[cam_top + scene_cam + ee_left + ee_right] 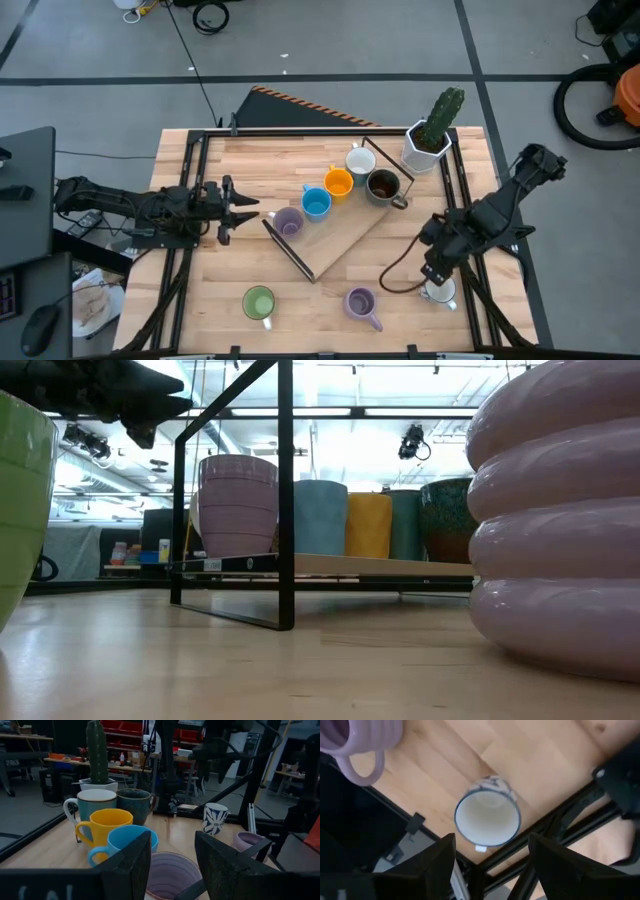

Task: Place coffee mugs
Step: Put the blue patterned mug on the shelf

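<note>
A row of coffee mugs stands on a wooden board [340, 240]: lilac [288, 222], blue [316, 203], orange [339, 183], white [360, 160] and dark brown [383, 185]. A green mug [259, 302] and a second lilac mug [361, 303] stand on the table near its front edge. A white mug with a blue flower pattern [487, 817] stands upright near the right edge. My right gripper [492, 865] hangs open above it, pointing down. My left gripper [172, 865] stays open and level, just left of the board's lilac mug [172, 875].
A cactus in a white faceted pot [428, 140] stands at the far right corner. A black metal frame [285, 490] rises at the board's near-left end. Black rails [470, 200] run along the table's left and right sides. Bare wood lies between the green mug and the board.
</note>
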You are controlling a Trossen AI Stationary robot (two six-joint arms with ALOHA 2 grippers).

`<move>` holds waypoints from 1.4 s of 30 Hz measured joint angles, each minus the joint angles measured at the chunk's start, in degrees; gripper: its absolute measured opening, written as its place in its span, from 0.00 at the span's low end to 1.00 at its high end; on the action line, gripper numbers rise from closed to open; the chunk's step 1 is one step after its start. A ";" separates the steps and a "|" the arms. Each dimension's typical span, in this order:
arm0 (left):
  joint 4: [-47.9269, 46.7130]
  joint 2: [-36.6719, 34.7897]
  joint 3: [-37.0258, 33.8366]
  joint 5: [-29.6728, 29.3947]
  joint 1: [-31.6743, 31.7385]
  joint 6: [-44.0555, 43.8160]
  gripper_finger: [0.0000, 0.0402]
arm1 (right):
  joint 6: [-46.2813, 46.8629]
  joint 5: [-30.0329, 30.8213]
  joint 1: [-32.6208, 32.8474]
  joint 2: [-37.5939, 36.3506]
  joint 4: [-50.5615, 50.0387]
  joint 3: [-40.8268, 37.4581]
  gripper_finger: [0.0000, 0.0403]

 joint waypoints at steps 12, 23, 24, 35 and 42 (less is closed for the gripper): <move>4.74 -0.02 -0.02 -0.03 -0.01 3.12 0.40 | 12.83 0.83 10.10 2.76 1.54 0.00 0.61; 8.02 -0.02 -0.02 -0.02 -0.01 3.25 0.40 | 25.84 3.42 18.73 5.76 6.39 0.00 0.61; 7.99 -0.02 -0.02 -0.02 0.00 3.26 0.40 | 26.25 3.37 19.25 6.55 7.29 0.00 0.61; 9.17 -0.02 -0.02 -0.02 0.00 8.07 0.40 | 25.74 1.89 20.16 15.01 8.91 0.00 0.59; 11.07 -0.02 -0.02 -0.03 0.00 8.27 0.40 | 28.18 1.44 21.64 15.19 12.11 -3.39 0.56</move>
